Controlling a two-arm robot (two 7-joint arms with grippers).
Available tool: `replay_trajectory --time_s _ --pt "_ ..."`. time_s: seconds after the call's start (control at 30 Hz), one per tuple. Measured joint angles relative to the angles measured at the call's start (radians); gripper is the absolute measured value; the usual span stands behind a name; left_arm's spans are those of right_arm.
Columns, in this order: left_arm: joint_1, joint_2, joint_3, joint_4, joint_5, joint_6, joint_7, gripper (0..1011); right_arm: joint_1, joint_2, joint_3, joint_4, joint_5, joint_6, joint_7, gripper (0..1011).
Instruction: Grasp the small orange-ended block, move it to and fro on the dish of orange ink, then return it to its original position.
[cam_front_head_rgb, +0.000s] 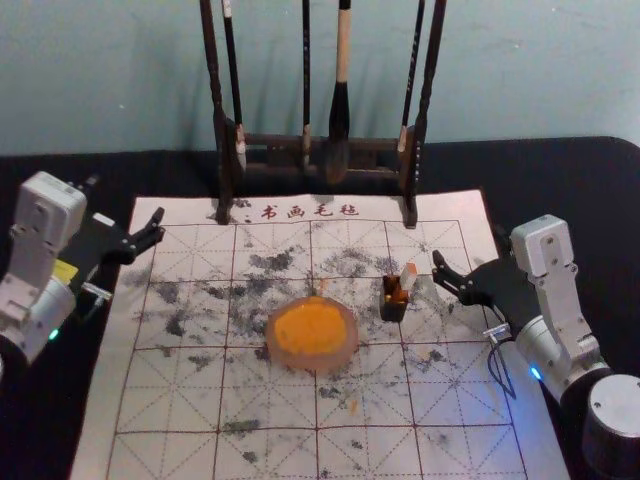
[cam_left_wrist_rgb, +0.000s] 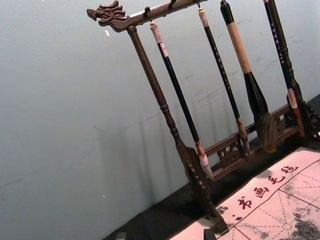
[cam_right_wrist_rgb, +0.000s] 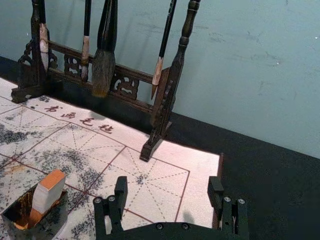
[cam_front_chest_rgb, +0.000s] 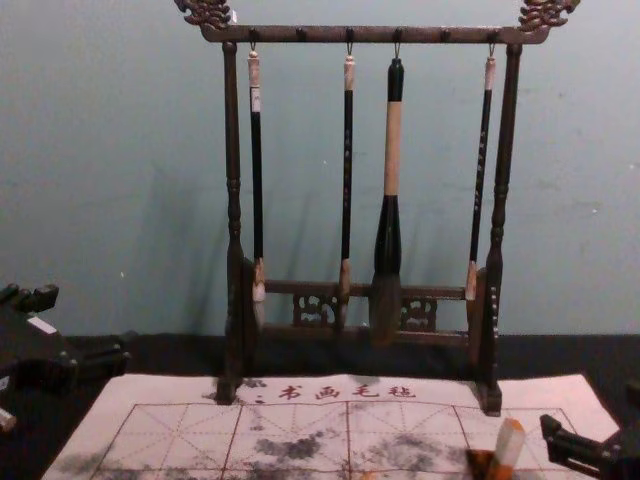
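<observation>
One block (cam_front_head_rgb: 408, 276) leans right in its cup (cam_front_head_rgb: 393, 311), toward the nearer right gripper (cam_right_wrist_rgb: 168, 192), head view's middle right, jaws wide; left gripper (cam_left_wrist_rgb: 165, 234), far left, wide too.

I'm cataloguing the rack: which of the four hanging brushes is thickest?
The third brush from the chest view's left: it alone is tan above a bulging black section.

Within the chest view, 4 brushes (cam_front_chest_rgb: 393, 150) hang at 12 o'clock, the block (cam_front_chest_rgb: 508, 445) leans at 5, left gripper (cam_front_chest_rgb: 88, 322) at 8, right gripper (cam_front_chest_rgb: 590, 407) at 4.
</observation>
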Motion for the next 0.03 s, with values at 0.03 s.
replay_trajectory --time_s 0.03 --pt "0.0 0.0 0.0 0.0 0.0 0.0 0.0 1001 0.0 0.0 0.0 0.0 0.0 0.0 0.0 1003"
